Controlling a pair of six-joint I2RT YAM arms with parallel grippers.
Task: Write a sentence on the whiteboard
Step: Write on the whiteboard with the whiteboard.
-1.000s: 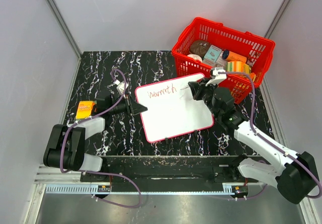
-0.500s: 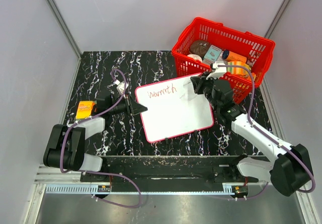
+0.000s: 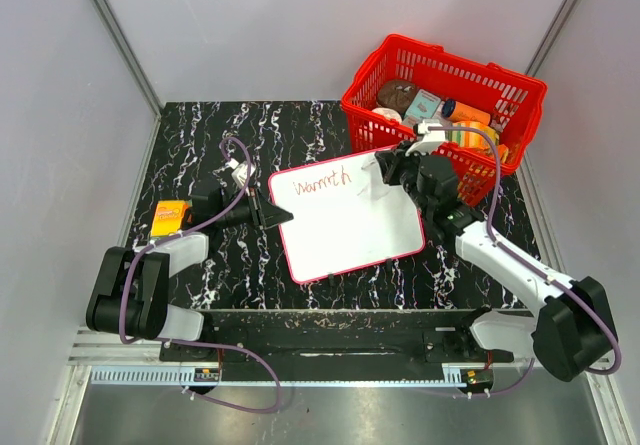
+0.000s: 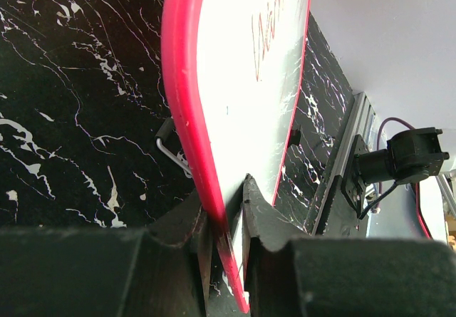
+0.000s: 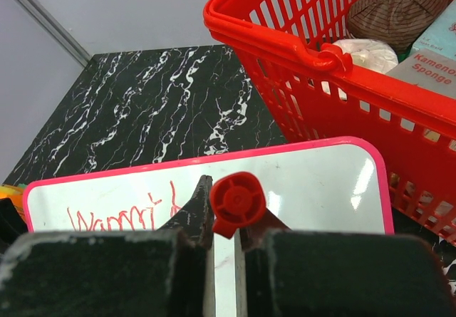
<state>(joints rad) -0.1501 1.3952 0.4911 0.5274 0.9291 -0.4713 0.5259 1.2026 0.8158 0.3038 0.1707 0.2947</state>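
Clamping the whiteboard (image 4: 242,103) edge: left gripper (image 4: 224,210), fingers nearly closed. Right gripper (image 5: 224,221) — squeezed on a red marker (image 5: 237,201) — just right of the sentence (image 5: 121,219).

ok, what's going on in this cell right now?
Two arms are working on a whiteboard. The left gripper clamps the board's left edge to steady it. The right gripper holds a red marker over the board's upper right, beside the red basket. One word, "Warmth", stands in red at the top left, and the rest of the board is blank. The marker tip is hidden, so contact can't be told.
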